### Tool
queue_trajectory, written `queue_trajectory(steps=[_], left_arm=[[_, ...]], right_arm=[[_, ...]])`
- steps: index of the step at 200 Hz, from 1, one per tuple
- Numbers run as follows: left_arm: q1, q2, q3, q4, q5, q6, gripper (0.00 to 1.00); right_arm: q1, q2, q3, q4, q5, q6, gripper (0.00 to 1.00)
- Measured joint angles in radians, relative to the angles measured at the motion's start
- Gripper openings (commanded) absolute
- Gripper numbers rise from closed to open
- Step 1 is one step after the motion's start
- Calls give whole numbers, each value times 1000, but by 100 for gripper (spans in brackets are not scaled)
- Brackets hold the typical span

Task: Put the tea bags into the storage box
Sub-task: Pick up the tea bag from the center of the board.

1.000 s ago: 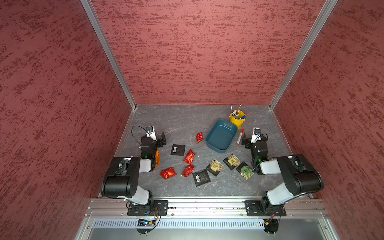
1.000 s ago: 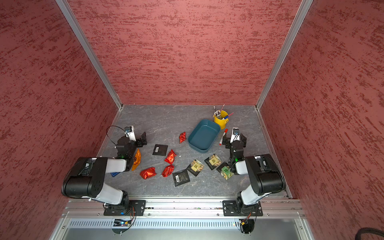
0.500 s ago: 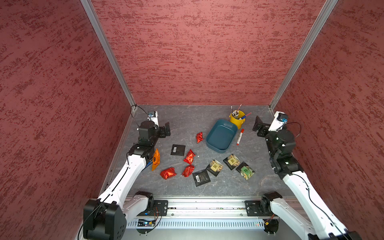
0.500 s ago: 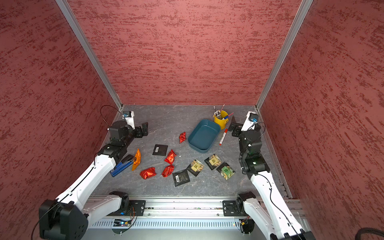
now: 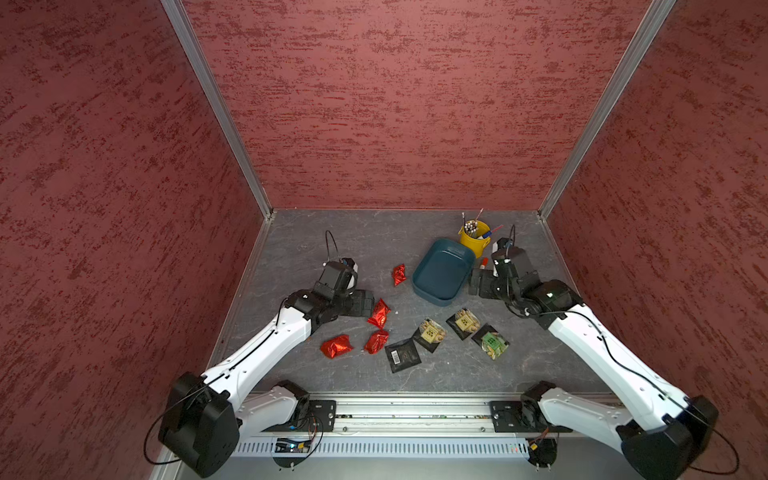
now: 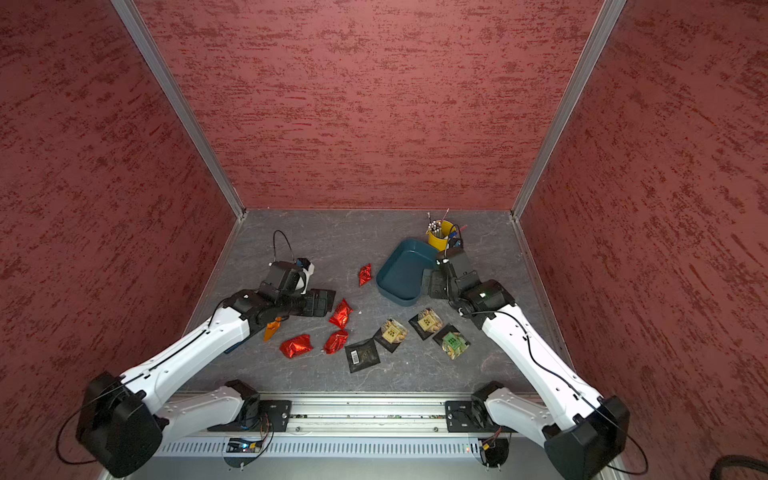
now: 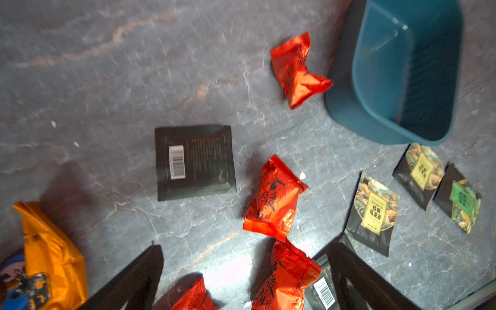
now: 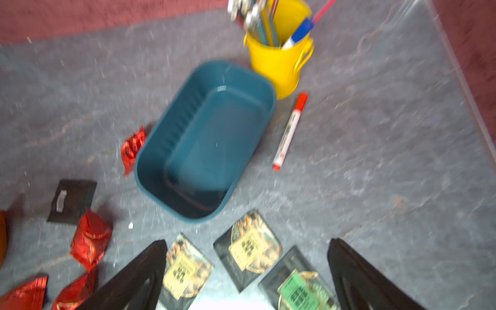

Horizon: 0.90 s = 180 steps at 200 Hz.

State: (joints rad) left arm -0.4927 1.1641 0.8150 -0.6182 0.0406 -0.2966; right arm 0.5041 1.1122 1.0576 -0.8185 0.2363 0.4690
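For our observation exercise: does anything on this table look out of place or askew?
The red-and-white marker lies loose beside the yellow cup holding other pens. The storage box sits empty, tea bags scattered outside it.

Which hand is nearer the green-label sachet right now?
Right. The right hand is open, close to the green-label sachet and beside the storage box; the left hand, also open, is farther off, past the yellow-label sachets, by the red packets.

I log the storage box (image 5: 441, 270) as plain dark teal. Tea bags (image 5: 378, 312): shiny red foil, one orange packet (image 6: 272, 328), black sachets (image 5: 430, 332) labelled yellow, one green. Cup (image 5: 475, 240) yellow. Tabletop (image 5: 332, 237) veined grey; walls (image 5: 374, 104) mottled red.
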Motion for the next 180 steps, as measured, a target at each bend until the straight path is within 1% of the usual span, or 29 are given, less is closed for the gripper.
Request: queue_trajectory(steps=[21, 45, 80, 120, 150, 172, 180], left_arm=[[-16, 45, 1, -11, 35, -3, 100], [-40, 107, 11, -15, 72, 8, 100], [-58, 199, 43, -12, 114, 33, 100], [-59, 328, 122, -2, 118, 50, 100], [-69, 413, 171, -1, 119, 66, 98], [-84, 461, 195, 0, 118, 77, 92], [-89, 473, 199, -1, 118, 77, 89]], right_arm=[[28, 19, -5, -20, -6, 44, 98], [37, 19, -23, -29, -8, 74, 98], [39, 19, -37, -43, -7, 81, 98], [39, 19, -37, -43, -7, 82, 98], [39, 19, -38, -47, -6, 83, 98], [39, 18, -43, -50, -6, 83, 99], [39, 17, -45, -50, -5, 83, 98]])
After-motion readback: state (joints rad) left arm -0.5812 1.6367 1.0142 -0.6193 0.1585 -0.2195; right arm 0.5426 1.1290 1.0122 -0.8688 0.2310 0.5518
